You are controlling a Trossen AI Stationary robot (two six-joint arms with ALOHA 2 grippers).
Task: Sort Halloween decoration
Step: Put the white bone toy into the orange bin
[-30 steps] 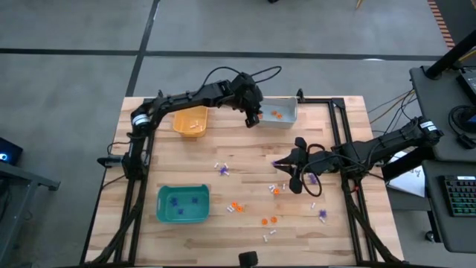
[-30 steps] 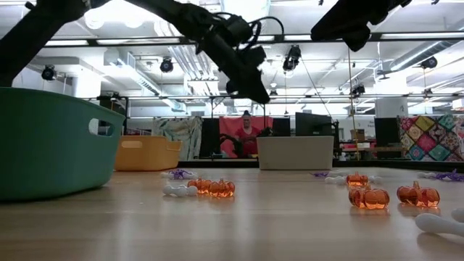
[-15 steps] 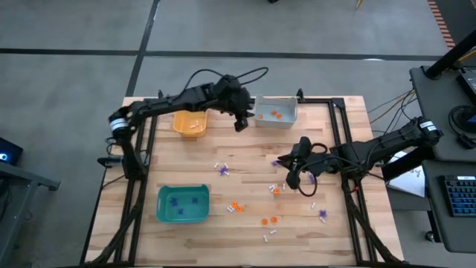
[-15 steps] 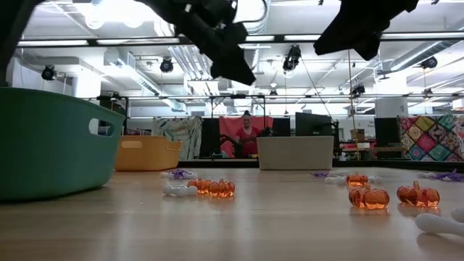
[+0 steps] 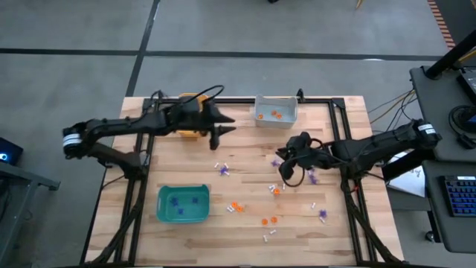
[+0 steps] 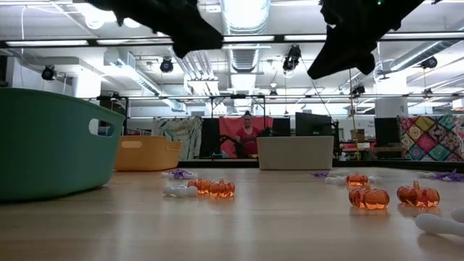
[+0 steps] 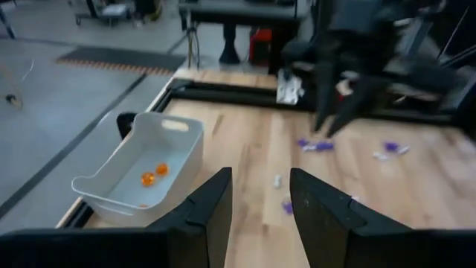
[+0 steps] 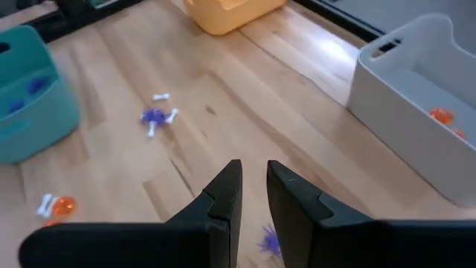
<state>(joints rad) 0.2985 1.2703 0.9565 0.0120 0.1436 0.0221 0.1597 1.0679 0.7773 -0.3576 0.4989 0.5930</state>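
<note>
Taking the teal bin at the near left of the tabletop as the landmark, several purple spiky trinkets lay inside it. Right of the bin, along the near part of the tabletop, a white piece lay nearest the edge, then orange pumpkins and a second orange pair just beside the bin's right wall. The pieces were too small to show a clear long axis or facing. Farther right, a purple piece sat well apart from the bin.

Beyond the bin, toward the middle, a purple trinket with white bits lay scattered. The right gripper hung over the tabletop right of that cluster, empty, its jaws with only a narrow gap between them, and a purple piece lay just beyond the fingertips.

Farther from the bin, the left gripper hovered beside the orange-yellow bin, its jaws parted wider and empty. At the far edge stood the grey bin, with orange pieces inside. Across the room behind the tabletop, a person sat.
</note>
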